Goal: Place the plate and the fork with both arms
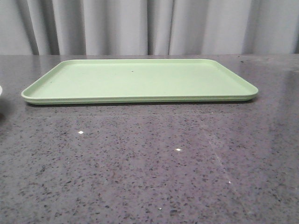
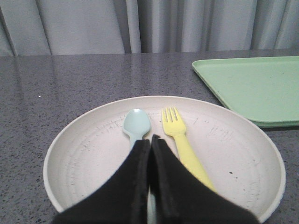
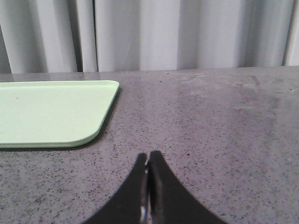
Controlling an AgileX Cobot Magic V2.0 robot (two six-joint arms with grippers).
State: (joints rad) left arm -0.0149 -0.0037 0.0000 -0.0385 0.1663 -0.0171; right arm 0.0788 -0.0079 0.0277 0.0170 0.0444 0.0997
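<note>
At the far left edge of the front view we see only a pale sliver of the plate (image 1: 1, 89) resting on the speckled grey stone-like table (image 1: 149, 168), whose polished surface throws small bright glints. The left wrist view gives us the plate (image 2: 243, 154) in full: a wide, shallow round dish of matte cream plastic, its inside marked with fine concentric scuffs and a few dark specks, its rim raised and smooth. Inside it lie two utensils side by side, close together. The pale blue spoon (image 2: 136, 124) has a rounded oval bowl; the fork (image 2: 180, 142) is bright yellow plastic with four short tines and a flat handle running back toward the camera. Above the plate, our left gripper (image 2: 151, 138) shows two black, matte, tapering fingers pressed tip to tip, with nothing between them; the spoon's handle passes out of sight beneath them.

Just to the right of the plate, apart from it, sits the light-green tray (image 1: 140, 79), a flat rectangle with rounded corners and a low lip, smooth and faintly satin. Grey pleated curtains (image 1: 149, 25) hang behind the table.

Beyond the tray's right end, our right gripper (image 3: 148, 161) hovers over bare table, its black fingers likewise closed together on nothing.
</note>
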